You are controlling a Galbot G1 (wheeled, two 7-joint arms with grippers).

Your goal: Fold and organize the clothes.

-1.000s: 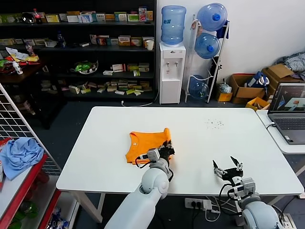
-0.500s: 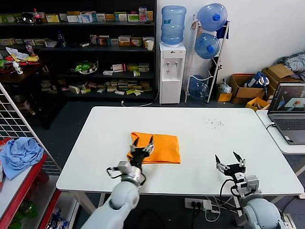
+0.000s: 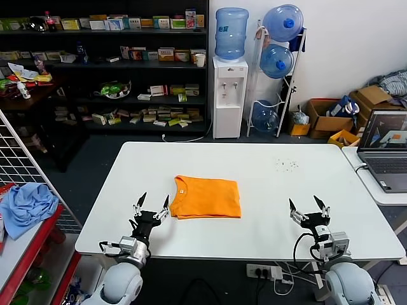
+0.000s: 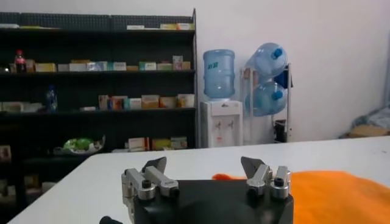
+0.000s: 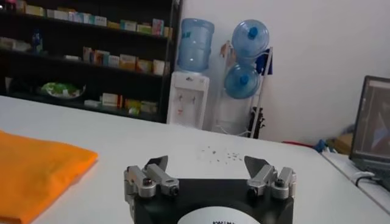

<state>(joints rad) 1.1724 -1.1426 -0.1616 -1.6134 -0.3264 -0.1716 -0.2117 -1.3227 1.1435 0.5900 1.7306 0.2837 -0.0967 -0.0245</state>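
Observation:
The orange T-shirt (image 3: pixel 206 197) lies folded into a flat rectangle near the middle of the white table (image 3: pixel 286 190), neck toward the left. It also shows in the left wrist view (image 4: pixel 341 195) and the right wrist view (image 5: pixel 33 173). My left gripper (image 3: pixel 151 206) is open and empty near the table's front left edge, just left of the shirt and apart from it. My right gripper (image 3: pixel 308 208) is open and empty near the front right edge, well clear of the shirt.
A laptop (image 3: pixel 383 152) sits on a side table at the right. A wire rack with a light blue cloth (image 3: pixel 25 206) stands at the left. Small dark specks (image 3: pixel 286 165) lie on the far right of the table. Shelves and a water dispenser stand behind.
My left gripper let go of the shirt and drew back to the front left edge. The shirt now lies folded flat. The right gripper barely moved.

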